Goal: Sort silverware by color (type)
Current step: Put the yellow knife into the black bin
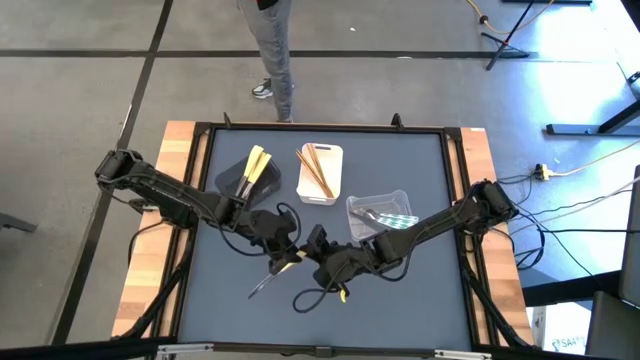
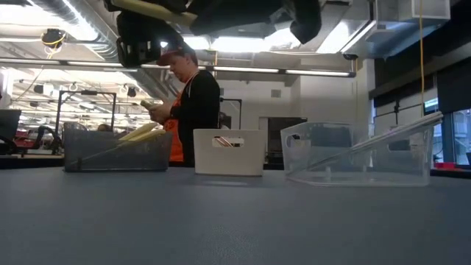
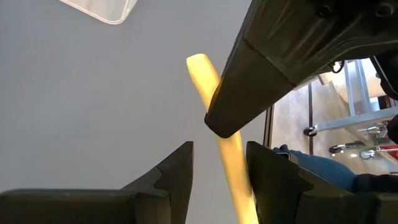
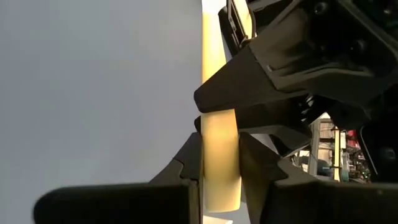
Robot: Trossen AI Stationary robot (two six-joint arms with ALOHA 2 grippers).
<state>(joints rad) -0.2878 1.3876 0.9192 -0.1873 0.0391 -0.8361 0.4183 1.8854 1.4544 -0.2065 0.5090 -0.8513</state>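
A pale yellow utensil (image 1: 288, 265) hangs over the middle of the dark mat, where my two grippers meet. My right gripper (image 4: 219, 140) is shut on it, coming from the table's right. My left gripper (image 3: 219, 155) comes from the left and stands open with a finger on either side of the same utensil (image 3: 200, 71). A thin grey piece (image 1: 262, 287) runs on toward the near left; I cannot tell whether it is another utensil or a shadow. More silverware lies sorted in three trays at the far side. My right gripper pinches the yellow utensil's flat shaft (image 4: 219, 124) between its two fingers. The fingers slant down from the table's right, and the utensil runs on ahead of them. It is lifted clear of the mat. My left gripper: the utensil lies close to one finger (image 3: 267, 174); whether it touches cannot be told.
At the far side stand a black tray (image 1: 232, 182) with yellow utensils, a white tray (image 1: 320, 195) with orange-brown ones and a clear tray (image 1: 352, 206) with silver-grey ones. A person (image 1: 272, 50) stands beyond the far edge. Cables loop from my two arms above the mat.
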